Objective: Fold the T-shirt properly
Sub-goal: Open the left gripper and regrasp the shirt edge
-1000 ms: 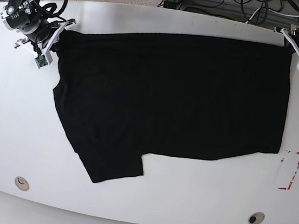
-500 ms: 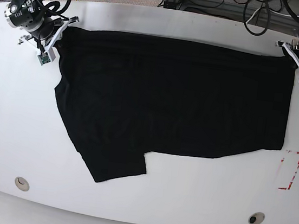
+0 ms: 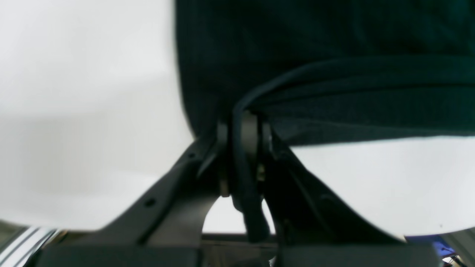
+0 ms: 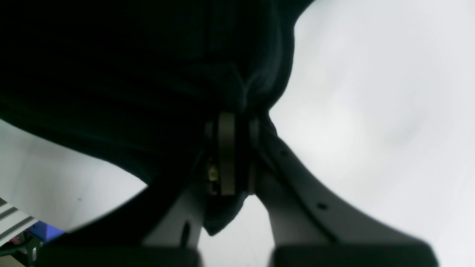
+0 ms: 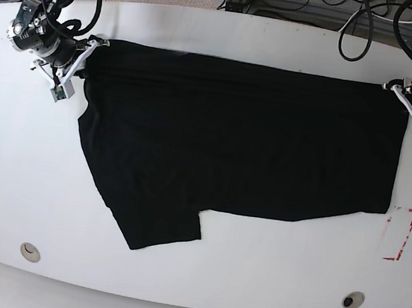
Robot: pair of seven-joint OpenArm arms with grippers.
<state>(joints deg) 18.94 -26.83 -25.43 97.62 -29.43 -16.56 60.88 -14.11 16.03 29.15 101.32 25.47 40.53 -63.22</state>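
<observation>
The T-shirt [image 5: 237,143] is a large black cloth spread flat over the white table [image 5: 189,287], with one short sleeve [image 5: 156,227] pointing toward the near edge. My left gripper [image 5: 405,96] is shut on the shirt's far right corner. In the left wrist view its fingers [image 3: 249,129] pinch a rolled fold of the T-shirt [image 3: 334,74]. My right gripper [image 5: 89,49] is shut on the far left corner. In the right wrist view its fingers [image 4: 227,148] clamp bunched black cloth of the T-shirt [image 4: 148,74]. The far edge runs taut between the two grippers.
A red-and-white marked rectangle [image 5: 398,234] lies on the table by the shirt's right edge. Two round holes [image 5: 29,252] [image 5: 353,300] sit near the front edge. Cables [image 5: 358,15] and a metal frame crowd the space behind the table.
Both grippers have kept their hold. The left gripper has come toward the near side and outward, the right gripper has come down slightly, and the shirt's far edge is now stretched straighter.
</observation>
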